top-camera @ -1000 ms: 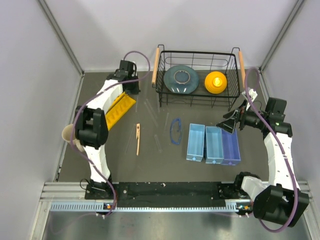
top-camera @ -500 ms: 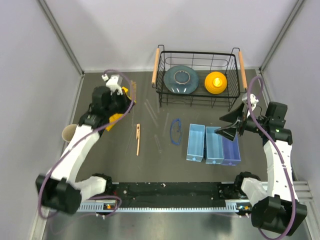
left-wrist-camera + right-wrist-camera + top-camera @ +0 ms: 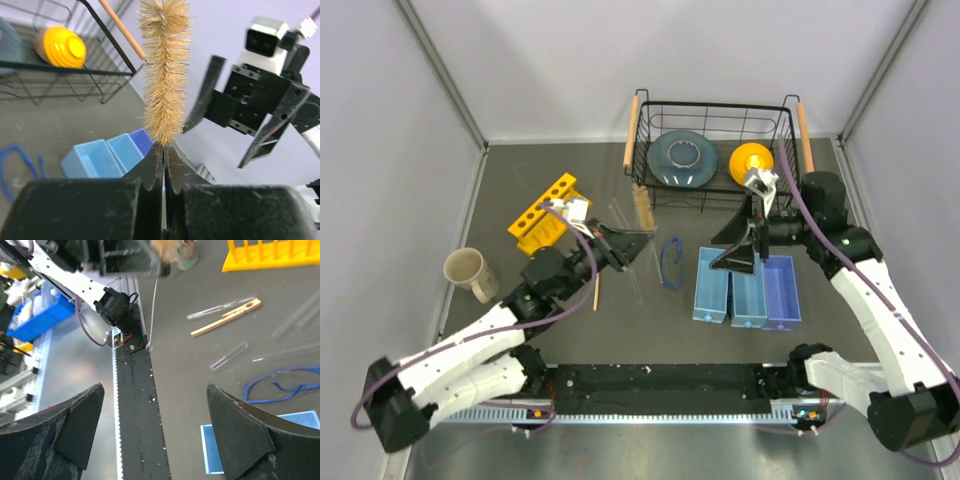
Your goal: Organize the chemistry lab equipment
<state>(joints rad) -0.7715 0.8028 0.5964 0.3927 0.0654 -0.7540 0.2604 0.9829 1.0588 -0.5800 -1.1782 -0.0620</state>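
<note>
Left arm, since half a second ago: we see that it has swung away from the yellow rack (image 3: pixel 543 213) at the far left and now reaches toward the middle of the table.
Right arm, since then: it has come in from the right wall and is now above the blue bins (image 3: pixel 748 292).
Top view, left gripper (image 3: pixel 632 240): closed on the stem of a tan bristle brush (image 3: pixel 642 207), which points toward the wire basket (image 3: pixel 638 150).
Top view, right gripper (image 3: pixel 725 252): spread wide, with nothing in it.
Top view, safety glasses (image 3: pixel 670 262): flat on the table, between the left gripper and the bins.
Top view, wooden clamp (image 3: pixel 596 293): partly hidden by the left arm, near the glass tubes (image 3: pixel 636 285).
Top view, rack: well apart from the tubes, with a cup (image 3: pixel 470 272) nearer to us.
Left wrist view, brush (image 3: pixel 164 75): we see it upright, its wire stem pinched tight between the two fingers.
Right wrist view, fingers (image 3: pixel 65 430): far apart, holding nothing.
Right wrist view, clamp (image 3: pixel 227 319): flat on the table, just beside one tube (image 3: pixel 220 307).
Right wrist view, glasses (image 3: pixel 277 385): near a bin corner.
Right wrist view, rack (image 3: pixel 272 255): at the top edge.
</note>
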